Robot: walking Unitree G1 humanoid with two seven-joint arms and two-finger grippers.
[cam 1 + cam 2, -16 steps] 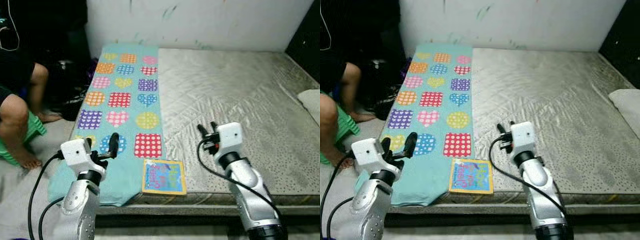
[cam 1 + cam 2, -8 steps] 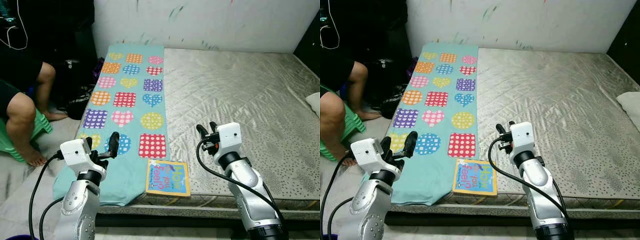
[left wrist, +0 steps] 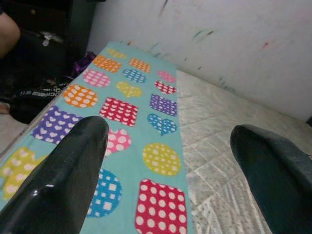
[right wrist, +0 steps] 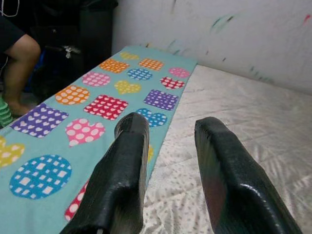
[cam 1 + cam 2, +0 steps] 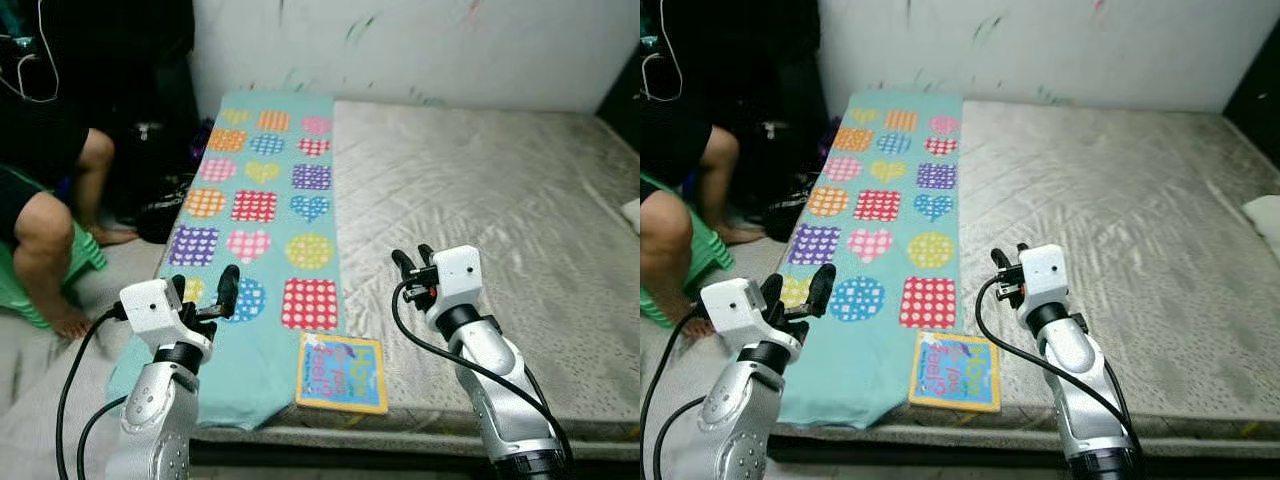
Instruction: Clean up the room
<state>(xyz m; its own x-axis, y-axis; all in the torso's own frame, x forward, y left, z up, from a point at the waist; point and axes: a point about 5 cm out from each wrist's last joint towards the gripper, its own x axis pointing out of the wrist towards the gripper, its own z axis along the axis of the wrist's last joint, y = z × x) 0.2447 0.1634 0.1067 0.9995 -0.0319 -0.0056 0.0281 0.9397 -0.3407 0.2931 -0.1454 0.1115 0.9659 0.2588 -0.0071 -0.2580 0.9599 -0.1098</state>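
A thin picture book (image 5: 343, 372) with a blue cover lies flat at the near edge of the mattress (image 5: 480, 200), its left side on the teal blanket. That blanket (image 5: 262, 215), printed with dotted hearts, circles and squares, runs along the mattress's left side. My left gripper (image 5: 205, 292) hovers open above the blanket's near left corner. My right gripper (image 5: 411, 260) is open too, held over the bare mattress to the right of the book. Both wrist views look along the blanket (image 3: 122, 109) toward the white wall, with nothing between the fingers.
A person (image 5: 40, 200) sits at the far left on a green stool (image 5: 88, 255), feet on the floor. A dark bag (image 5: 160, 210) lies on the floor beside the bed. A white pillow (image 5: 1262, 215) pokes in at the right edge.
The whole picture has shifted: the camera moved, so the bed and book now sit lower and more to the right. Both arms hold the same pose, and the book lies where it was.
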